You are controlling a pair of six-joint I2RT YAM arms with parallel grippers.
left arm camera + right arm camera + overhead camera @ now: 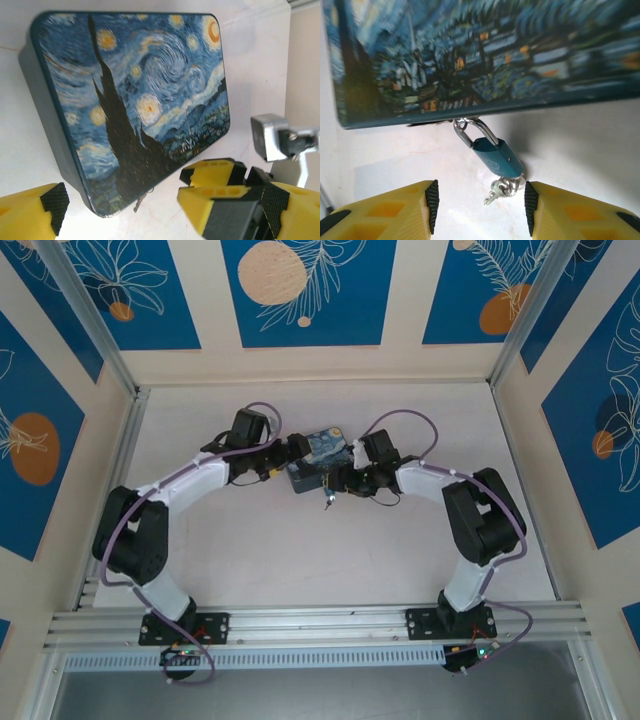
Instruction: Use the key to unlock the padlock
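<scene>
The small padlock (pixel 497 156) with its dark blue body hangs by a thin silvery shackle (pixel 469 131) from the front edge of the rectangular blue-and-yellow Starry Night tin (pixel 150 90). Its body lies tilted on the white surface (pixel 580 140). The tiny grey metal key (pixel 495 192) sits on a ring at the bottom end of the padlock; whether its blade is seated in the keyhole cannot be told. The right hand (pixel 479 207) is low on the surface just in front of both. Its yellow fingers are apart, the black pads (pixel 431 205) flank the key without touching it, and nothing is pinched. The left hand (pixel 122 200) is spread wide at the opposite side of the tin and holds nothing.

The step in hand looks like taking hold of the key. To do it well, the right hand should advance until the key's bow, not the ring, lies between the pads, then close squarely on its flat faces. A pinch on the ring would let the key swing. The padlock is free to slide and pivot on its shackle, so the left hand would do well to steady the tin, or the padlock body itself, before any turning. The turn should run about the key's own axis with light inward pressure, or the thin blade may slip out or bend.
</scene>
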